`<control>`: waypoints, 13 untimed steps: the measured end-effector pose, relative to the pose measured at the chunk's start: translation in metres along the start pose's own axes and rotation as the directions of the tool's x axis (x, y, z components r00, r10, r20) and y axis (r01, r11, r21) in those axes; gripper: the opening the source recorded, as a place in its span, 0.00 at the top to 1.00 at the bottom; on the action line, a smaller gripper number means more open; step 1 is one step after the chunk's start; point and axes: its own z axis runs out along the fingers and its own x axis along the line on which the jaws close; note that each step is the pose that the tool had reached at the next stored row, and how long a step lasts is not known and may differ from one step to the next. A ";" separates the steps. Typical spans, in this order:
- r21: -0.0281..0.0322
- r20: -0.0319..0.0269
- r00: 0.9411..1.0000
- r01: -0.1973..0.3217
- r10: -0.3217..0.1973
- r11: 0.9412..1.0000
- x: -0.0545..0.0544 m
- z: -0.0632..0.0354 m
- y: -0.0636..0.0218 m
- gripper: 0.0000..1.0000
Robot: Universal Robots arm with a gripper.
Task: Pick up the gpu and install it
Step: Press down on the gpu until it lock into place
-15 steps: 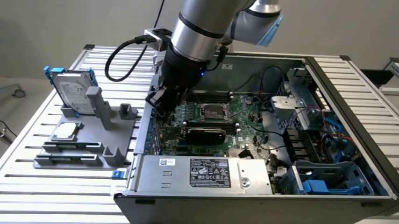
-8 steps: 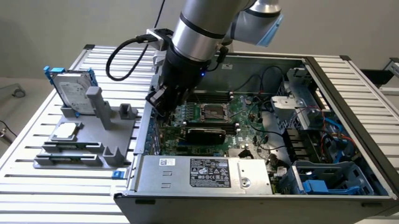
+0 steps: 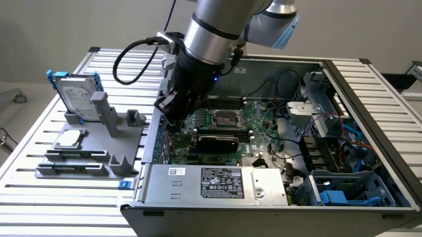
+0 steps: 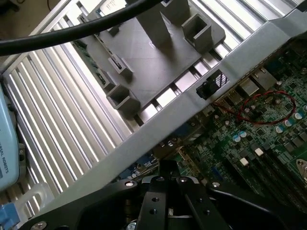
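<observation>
The gpu sat on the board, light, stiff, fragile; best gripped by its edges. Gripper beside it; jaw state unclear.

The hand hides part of the gpu edge.

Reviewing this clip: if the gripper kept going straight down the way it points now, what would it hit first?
Most likely the motherboard inside the open computer case, at its edge toward the exterior view's left. The gripper hangs just above it, beside the gpu seated there. Depth is hard to judge; the case's side wall runs close.
</observation>
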 end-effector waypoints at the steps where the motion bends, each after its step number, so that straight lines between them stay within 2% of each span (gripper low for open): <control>1: 0.004 -0.006 1.000 -0.005 0.005 1.000 0.000 0.0000 0.0000 0.89; 2: 0.005 -0.008 1.000 -0.009 0.010 1.000 0.000 0.0000 0.0000 0.89; 4: 0.004 -0.008 1.000 -0.017 0.017 1.000 0.000 0.0002 0.0000 0.89; 13: -0.014 0.002 0.998 -0.069 0.069 0.998 0.000 0.0015 0.0004 0.89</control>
